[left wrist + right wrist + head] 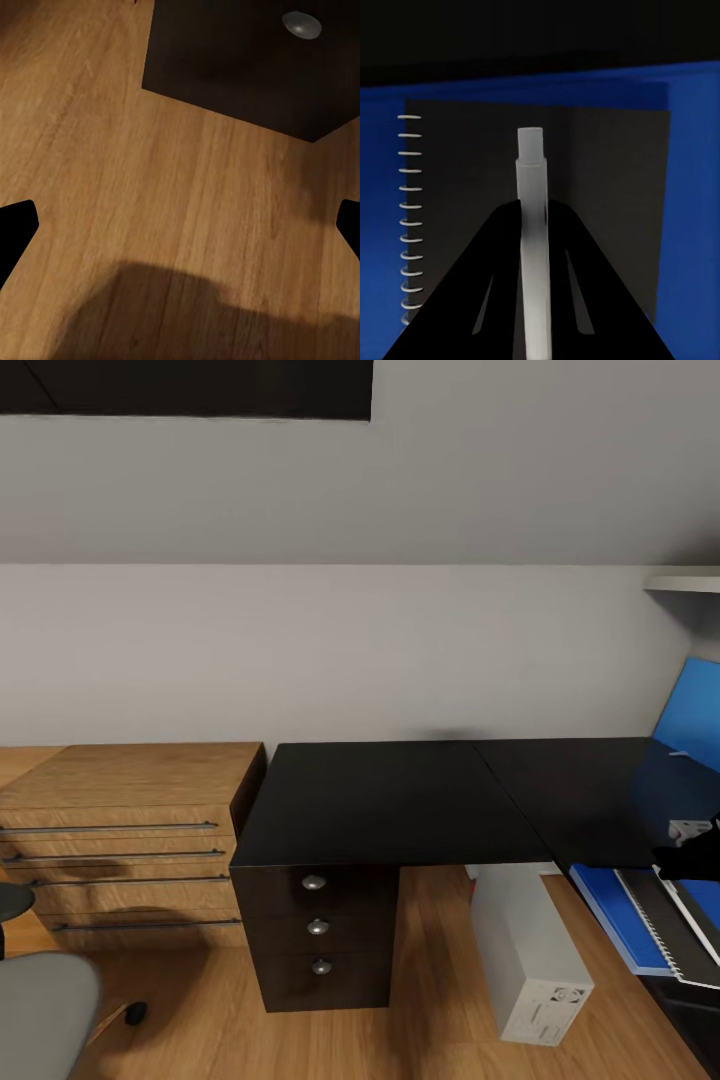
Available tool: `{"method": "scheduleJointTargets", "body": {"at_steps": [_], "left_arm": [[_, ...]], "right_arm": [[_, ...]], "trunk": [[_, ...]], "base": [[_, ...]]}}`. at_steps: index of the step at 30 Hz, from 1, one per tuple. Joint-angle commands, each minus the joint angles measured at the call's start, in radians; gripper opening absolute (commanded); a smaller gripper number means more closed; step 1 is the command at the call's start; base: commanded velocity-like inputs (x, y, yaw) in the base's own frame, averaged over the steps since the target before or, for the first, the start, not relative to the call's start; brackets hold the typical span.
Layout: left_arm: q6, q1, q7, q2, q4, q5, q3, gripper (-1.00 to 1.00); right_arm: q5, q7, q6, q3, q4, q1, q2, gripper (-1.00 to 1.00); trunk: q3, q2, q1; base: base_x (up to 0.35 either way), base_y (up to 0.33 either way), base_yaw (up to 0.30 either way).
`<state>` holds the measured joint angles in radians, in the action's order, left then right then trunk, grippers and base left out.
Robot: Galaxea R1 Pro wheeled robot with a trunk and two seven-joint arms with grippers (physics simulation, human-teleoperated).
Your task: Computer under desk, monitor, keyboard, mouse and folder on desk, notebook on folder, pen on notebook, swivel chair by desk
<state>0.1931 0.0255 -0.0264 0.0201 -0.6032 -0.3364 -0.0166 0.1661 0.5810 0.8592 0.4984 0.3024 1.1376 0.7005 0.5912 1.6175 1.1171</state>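
A long black desk (400, 800) stands against a pale grey wall (350, 640) on a wood-plank floor (430, 960); its drawers (318, 935) (round silver knobs) sit under its left end, beside a low wooden chest (130, 840); the grey computer (530, 955) stands on the floor under the desk; the right gripper (534, 217) is clamped on the whitish pen (531, 225), above the dark notebook (607, 195) lying on the blue folder (690, 187) near the desk's right front edge; the left gripper (180, 225) hangs spread apart above the floor; the swivel chair (40, 1010) shows at lower left.

I see soft, even, slightly dim rendered light, a blurred shadow pooling on the wooden floor (187, 315), and no glare anywhere.
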Motion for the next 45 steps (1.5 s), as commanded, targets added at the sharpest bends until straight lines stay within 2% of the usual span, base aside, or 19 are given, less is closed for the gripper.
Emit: {"method": "scheduleJointTargets", "body": {"at_steps": [1,12,13,19,45], "left_arm": [[0.003,0.001,-0.003,0.000,0.001,-0.010,-0.002,1.00],[0.003,0.001,-0.003,-0.001,0.001,-0.010,-0.002,1.00],[0.003,0.001,-0.003,-0.001,0.001,-0.010,-0.002,1.00],[0.003,0.001,-0.002,-0.001,0.000,-0.009,-0.002,1.00],[0.003,0.001,-0.001,-0.002,0.001,-0.009,-0.001,1.00]], "right_arm": [[0.011,0.000,0.006,0.008,0.001,0.001,0.001,-1.00],[0.012,0.005,0.005,0.009,0.001,0.001,0.001,-1.00],[0.012,0.005,0.005,0.009,0.001,0.001,0.001,1.00],[0.012,0.006,0.006,0.008,0.001,0.001,0.001,1.00],[0.012,0.013,0.009,0.009,0.006,0.002,0.001,1.00]], "trunk": [[0.001,0.001,0.000],[0.001,0.001,0.000],[0.001,0.001,0.000],[0.001,0.001,0.000],[-0.080,-0.181,-0.100]], "base": [[0.000,0.000,0.000],[0.000,0.000,0.000],[0.000,0.000,0.000],[0.000,0.000,0.000],[0.000,0.000,0.000]]}}
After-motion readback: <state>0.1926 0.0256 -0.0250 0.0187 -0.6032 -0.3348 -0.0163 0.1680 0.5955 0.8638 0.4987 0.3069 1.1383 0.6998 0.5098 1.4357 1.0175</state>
